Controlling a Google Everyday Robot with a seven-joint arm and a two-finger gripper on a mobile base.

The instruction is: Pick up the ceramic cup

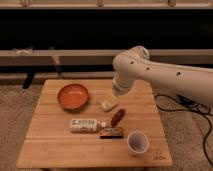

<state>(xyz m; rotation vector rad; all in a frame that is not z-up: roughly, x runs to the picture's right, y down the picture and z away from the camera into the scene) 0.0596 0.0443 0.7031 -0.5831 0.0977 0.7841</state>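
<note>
The ceramic cup is small, round and whitish with a greyish-lavender inside. It stands upright near the front right of the wooden table. My white arm comes in from the right and bends down over the back middle of the table. My gripper is at its lower end, above the table behind a pale block. It is well behind the cup and apart from it.
A wide shallow orange bowl sits at the back left. A white bottle lies on its side mid-table, with a dark packet and a reddish-brown stick beside it. A cable lies on the floor to the right.
</note>
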